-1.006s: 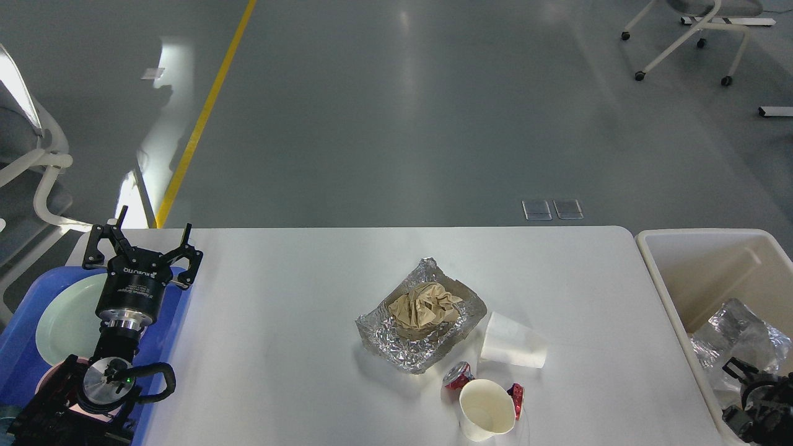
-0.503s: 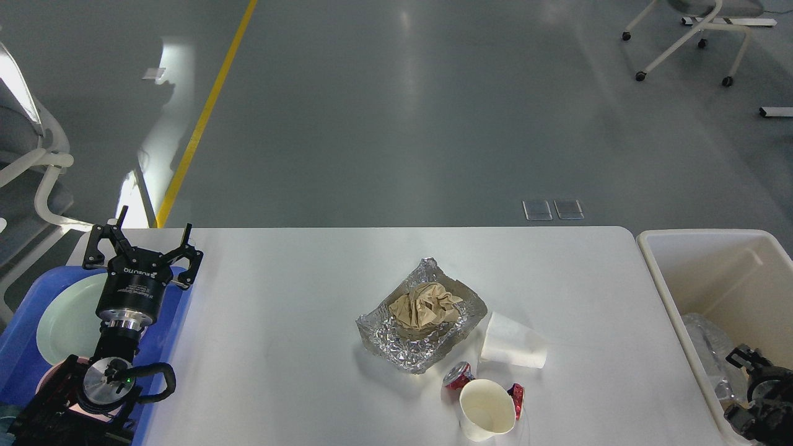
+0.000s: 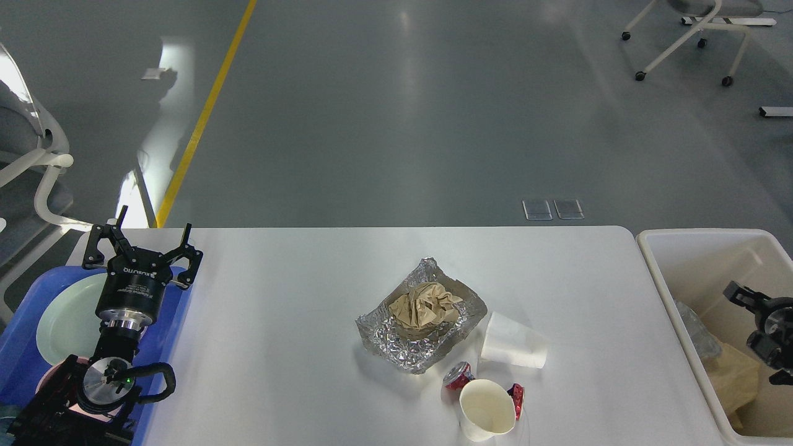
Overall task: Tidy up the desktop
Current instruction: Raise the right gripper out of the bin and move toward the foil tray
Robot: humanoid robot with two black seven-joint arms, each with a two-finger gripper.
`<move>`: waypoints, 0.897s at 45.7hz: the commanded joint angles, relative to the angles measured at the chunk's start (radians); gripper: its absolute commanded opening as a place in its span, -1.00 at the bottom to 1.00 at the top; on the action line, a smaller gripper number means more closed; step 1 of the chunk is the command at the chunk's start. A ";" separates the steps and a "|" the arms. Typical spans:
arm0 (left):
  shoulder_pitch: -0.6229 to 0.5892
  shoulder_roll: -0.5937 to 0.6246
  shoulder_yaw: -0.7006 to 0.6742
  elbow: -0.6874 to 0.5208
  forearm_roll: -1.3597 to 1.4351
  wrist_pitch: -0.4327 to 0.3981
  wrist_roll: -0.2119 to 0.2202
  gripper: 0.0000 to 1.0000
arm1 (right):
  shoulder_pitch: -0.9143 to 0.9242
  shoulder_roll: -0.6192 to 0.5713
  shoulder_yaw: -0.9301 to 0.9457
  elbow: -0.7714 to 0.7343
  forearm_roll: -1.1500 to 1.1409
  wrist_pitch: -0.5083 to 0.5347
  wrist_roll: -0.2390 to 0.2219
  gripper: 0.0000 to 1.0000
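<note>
The bench, the white-grey desktop that the task is about, fills the lower middle of the head view, with a blue tray overlapping its left end and a cream bin just off its right end. Litter is left on it: a crumpled foil sheet holding a brown paper wad, a white paper cup lying on its side, an upright cup and a crushed red can touching that cup.

The left gripper hangs over the tray's far edge above a pale plate, its fingers spread apart and holding nothing. The right gripper is over the bin at the frame's edge, seen dark and partly cut off; its fingers are parted.

The likely trouble lies in the tight cluster near the front edge. A reach for the upright cup could nudge the can or roll the tipped cup off the bench. Lifting the foil by one corner could spill the paper wad. The thin cups may crush under a firm pinch.

The only writing visible is white lettering on the left gripper's body, likely a maker's name, too small to read surely. The can's print is illegible.
</note>
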 commanded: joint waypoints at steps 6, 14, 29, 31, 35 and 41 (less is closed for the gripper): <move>0.000 -0.001 0.000 0.000 0.000 0.000 0.000 0.93 | 0.399 -0.098 -0.095 0.316 -0.222 0.218 -0.017 1.00; 0.000 0.001 0.000 0.000 0.000 0.000 0.000 0.93 | 0.729 -0.080 -0.267 0.516 -0.243 0.416 -0.022 1.00; 0.000 -0.001 0.000 0.000 0.000 0.000 0.000 0.93 | 1.211 0.066 -0.399 0.821 -0.157 0.811 -0.022 1.00; 0.000 0.001 0.000 0.000 0.000 0.000 0.000 0.93 | 1.266 0.080 -0.413 0.858 -0.135 0.841 -0.022 1.00; 0.000 0.001 0.000 0.000 0.000 0.000 0.000 0.93 | 1.361 0.104 -0.425 0.926 -0.108 0.883 -0.022 1.00; 0.000 0.001 0.000 0.000 0.000 0.000 0.000 0.93 | 1.513 0.110 -0.428 1.051 -0.066 0.930 -0.022 1.00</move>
